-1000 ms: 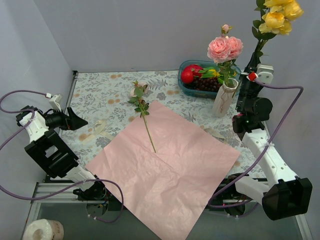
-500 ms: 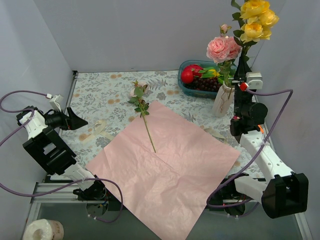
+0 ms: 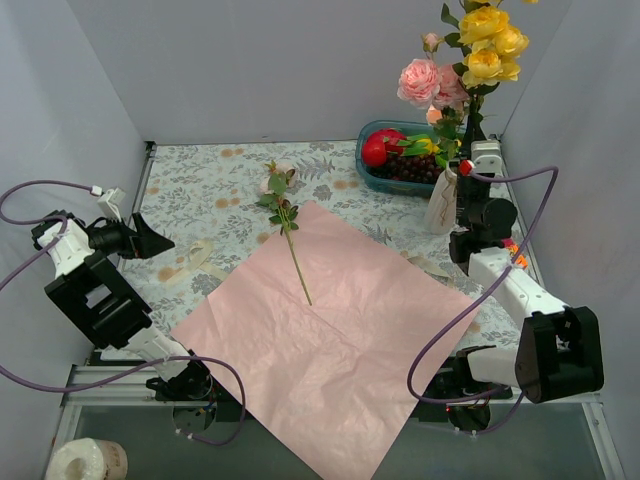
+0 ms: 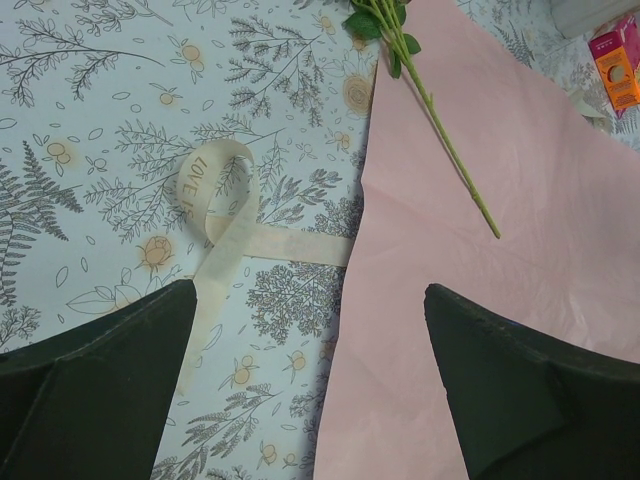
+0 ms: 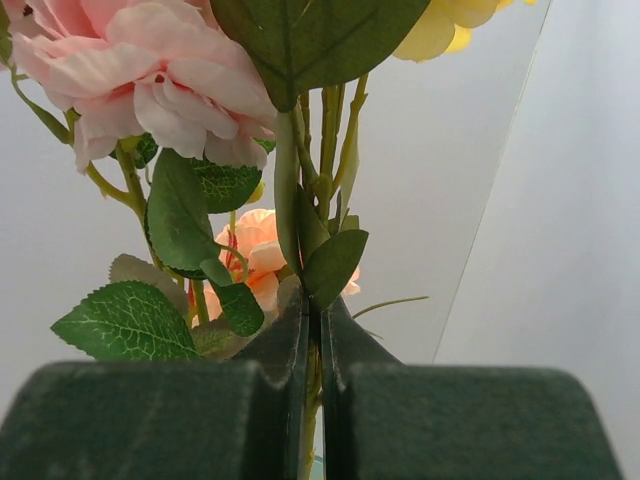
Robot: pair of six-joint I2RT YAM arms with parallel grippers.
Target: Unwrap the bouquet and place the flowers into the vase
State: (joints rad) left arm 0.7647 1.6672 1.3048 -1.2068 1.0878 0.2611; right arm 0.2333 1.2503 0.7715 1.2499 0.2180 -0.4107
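The unwrapping looked finished. The paper (image 3: 340, 330) lay spread flat, pink face up, over the near middle of the surface (image 3: 200, 170). The cream ribbon (image 4: 225, 200) lay loose just to the left of it.

The pink flowers (image 3: 425, 80) stood in the vase (image 3: 438, 210) at the far right, just in front of the blue fruit tub (image 3: 400, 165). The right pincer (image 5: 312, 350) was closed on the green stem of the yellow flowers (image 3: 490, 40) and held them upright close beside the pink ones, over the vase. I could not tell whether the stem end was already inside the neck, because the arm hid it.

A single flower (image 3: 285, 215) lay in the far middle, its head on the surface and its stem across the far corner of the paper. The left pincer (image 4: 310, 290) hung wide open and empty above the ribbon, at the left.

By my judgement, more than half of the task was done. What was left was to settle the yellow flowers in the vase, release them, and bring the single flower there too.
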